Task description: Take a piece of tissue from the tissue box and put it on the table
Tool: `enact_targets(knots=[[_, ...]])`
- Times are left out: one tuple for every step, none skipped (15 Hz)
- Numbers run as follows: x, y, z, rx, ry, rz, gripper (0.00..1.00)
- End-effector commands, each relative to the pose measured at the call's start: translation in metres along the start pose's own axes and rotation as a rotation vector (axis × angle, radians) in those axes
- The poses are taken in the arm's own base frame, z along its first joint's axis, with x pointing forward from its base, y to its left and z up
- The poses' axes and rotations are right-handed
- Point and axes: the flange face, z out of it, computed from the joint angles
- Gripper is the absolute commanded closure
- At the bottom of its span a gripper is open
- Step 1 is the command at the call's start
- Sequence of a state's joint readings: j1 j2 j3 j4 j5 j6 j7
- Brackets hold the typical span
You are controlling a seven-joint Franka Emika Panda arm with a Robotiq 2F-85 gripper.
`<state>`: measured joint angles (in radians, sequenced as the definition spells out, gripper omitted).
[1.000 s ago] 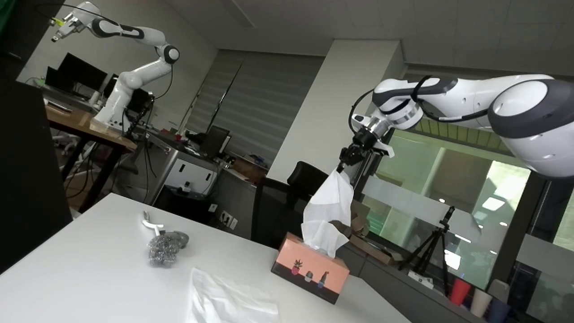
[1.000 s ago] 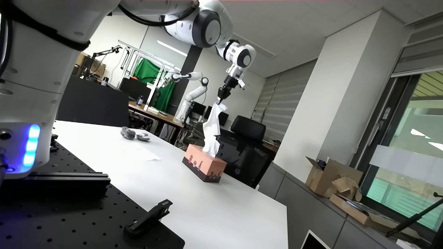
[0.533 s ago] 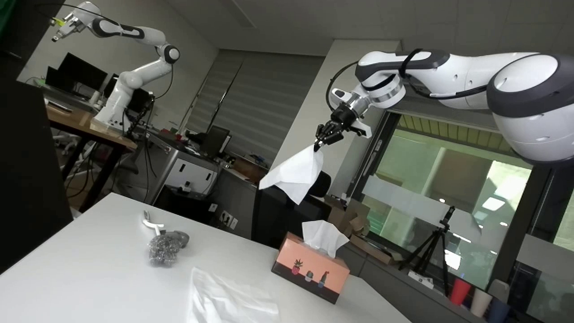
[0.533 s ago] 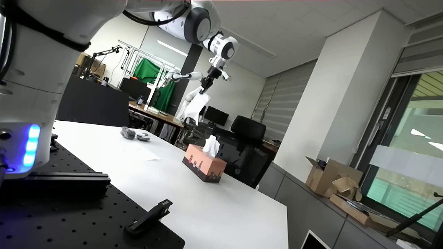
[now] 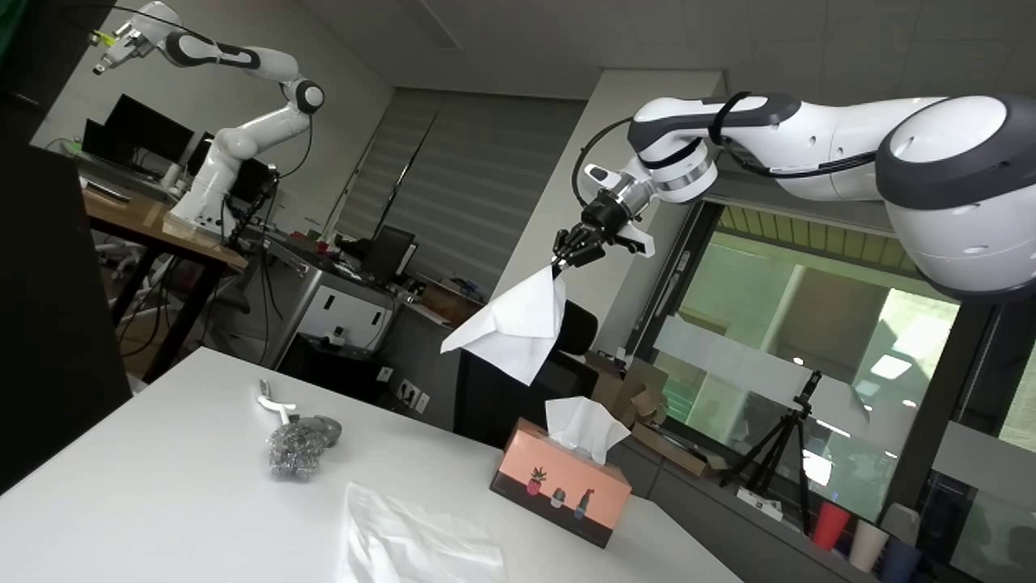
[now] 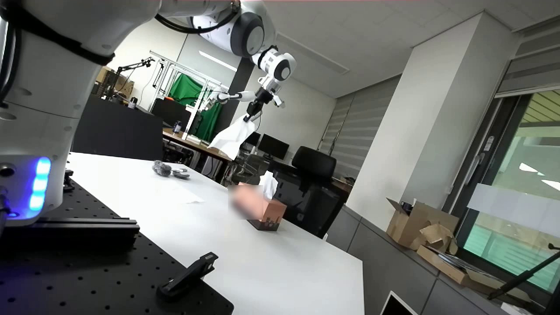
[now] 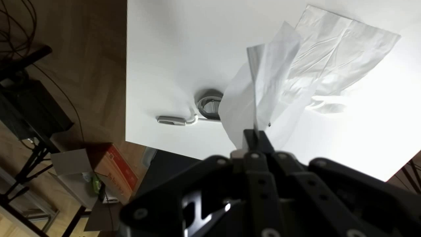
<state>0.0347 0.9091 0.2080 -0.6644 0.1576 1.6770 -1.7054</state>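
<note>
Hanging, pinched by black gripper (image 7: 256, 140), above white table (image 5: 202, 453): one white tissue (image 5: 518, 324), apart from orange tissue box (image 5: 558, 490).

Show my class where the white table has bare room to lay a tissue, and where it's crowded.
Bare: tabletop between the tissue box and the black perforated board, and again between the grey fuzzy item and the dark panel. Crowded: around that item, with a white sheet spread nearby.
</note>
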Motion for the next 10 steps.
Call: enact_targets(knots=[[0.0001,0.0,0.0,0.0,0.0,0.0,0.99],[0.0001,0.0,0.0,0.0,0.0,0.0,0.99],[0.0001,0.0,0.0,0.0,0.0,0.0,0.99],[0.0001,0.0,0.0,0.0,0.0,0.0,0.99],[0.0001,0.0,0.0,0.0,0.0,0.0,0.99],[0.0001,0.0,0.0,0.0,0.0,0.0,0.99],[0.0001,0.0,0.0,0.0,0.0,0.0,0.99],[0.0001,0.0,0.0,0.0,0.0,0.0,0.99],[0.0001,0.0,0.0001,0.0,0.0,0.0,1.0],[0.0028,0.0049,0.0018,-0.034,-0.01,-0.015,1.0]])
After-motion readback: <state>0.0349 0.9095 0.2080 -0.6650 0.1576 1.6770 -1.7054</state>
